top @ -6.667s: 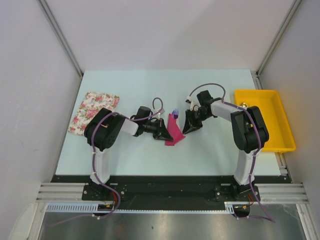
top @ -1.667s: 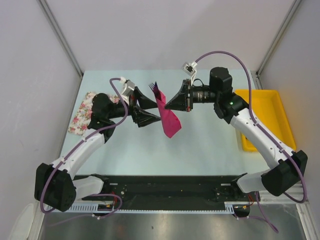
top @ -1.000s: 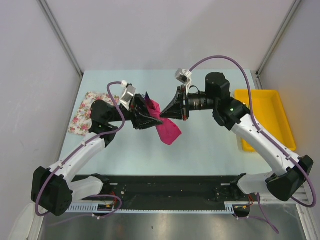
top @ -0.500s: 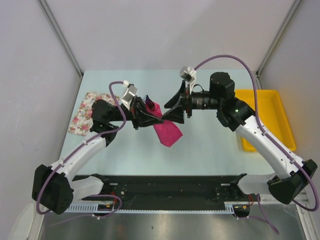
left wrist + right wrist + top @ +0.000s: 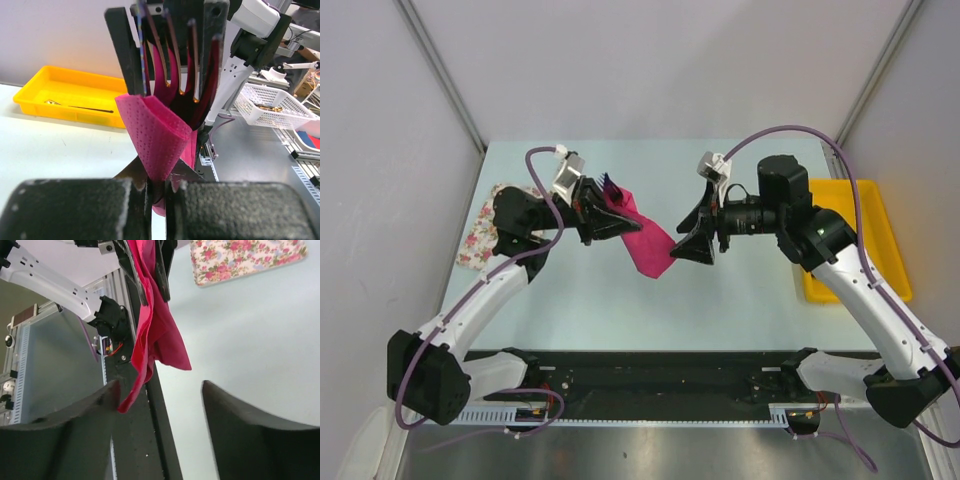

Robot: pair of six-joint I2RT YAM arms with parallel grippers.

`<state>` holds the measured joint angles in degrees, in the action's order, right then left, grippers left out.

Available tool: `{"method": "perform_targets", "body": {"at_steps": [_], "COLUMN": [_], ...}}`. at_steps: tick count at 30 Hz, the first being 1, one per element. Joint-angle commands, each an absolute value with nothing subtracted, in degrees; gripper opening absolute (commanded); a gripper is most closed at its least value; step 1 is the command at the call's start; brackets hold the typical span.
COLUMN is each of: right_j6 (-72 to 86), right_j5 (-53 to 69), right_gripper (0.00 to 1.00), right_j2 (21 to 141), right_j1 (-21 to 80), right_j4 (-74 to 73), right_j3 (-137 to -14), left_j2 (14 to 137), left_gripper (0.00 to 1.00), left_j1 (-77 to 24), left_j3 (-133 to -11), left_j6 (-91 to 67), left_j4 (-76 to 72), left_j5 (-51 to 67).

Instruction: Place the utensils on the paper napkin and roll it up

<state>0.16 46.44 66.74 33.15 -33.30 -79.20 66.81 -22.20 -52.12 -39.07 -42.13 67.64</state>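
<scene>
Our left gripper clamps the napkin around the fork; we should pinch its loose tail with the right gripper, now spread apart.

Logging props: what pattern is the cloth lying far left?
White cloth with pink flowers; clearest in right wrist view.

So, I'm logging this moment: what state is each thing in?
paper napkin, loosely rolled, hanging, lower end loose.
purple fork, inside the roll, tines poking out the top.
left gripper, shut on the napkin.
right gripper, open, near the loose end.
floral cloth, lying flat.
</scene>
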Motion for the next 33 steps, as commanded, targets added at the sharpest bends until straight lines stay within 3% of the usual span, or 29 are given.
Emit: {"method": "perform_targets", "body": {"at_steps": [1, 3, 4, 6, 21, 33], "right_j6": [-3.0, -2.9, -2.7, -2.0, -0.5, 7.1], "right_j5": [47.6, 47.7, 47.8, 48.2, 52.6, 48.3], "right_gripper": [0.52, 0.38, 0.17, 0.0, 0.0, 0.0], "right_j2": [66.4, 66.9, 67.1, 67.7, 73.7, 75.4], "right_j1": [32.7, 32.3, 32.2, 31.2, 32.5, 36.6], "right_j4": [-35.8, -35.0, -34.7, -33.2, -18.5, -3.8], "right_j3": [-78.8, -78.8, -78.7, -78.5, -73.8, -67.2], "left_j2": [67.2, 67.5, 67.5, 67.3, 68.8, 71.3], "left_gripper": [0.0, 0.0, 0.0, 0.0, 0.0, 0.0], "left_j1": [-22.0, -22.1, -22.5, -22.9, -28.7, -28.9], "left_j3": [-55.2, -55.5, -55.7, -56.1, -59.1, -59.8], "left_j6": [-40.5, -41.6, -41.5, -40.9, -46.8, -52.9], "left_j4": [-44.4, -45.5, -45.5, -45.4, -50.8, -57.7], "left_j5": [67.3, 67.5, 67.7, 68.7, 68.0, 63.7]}}
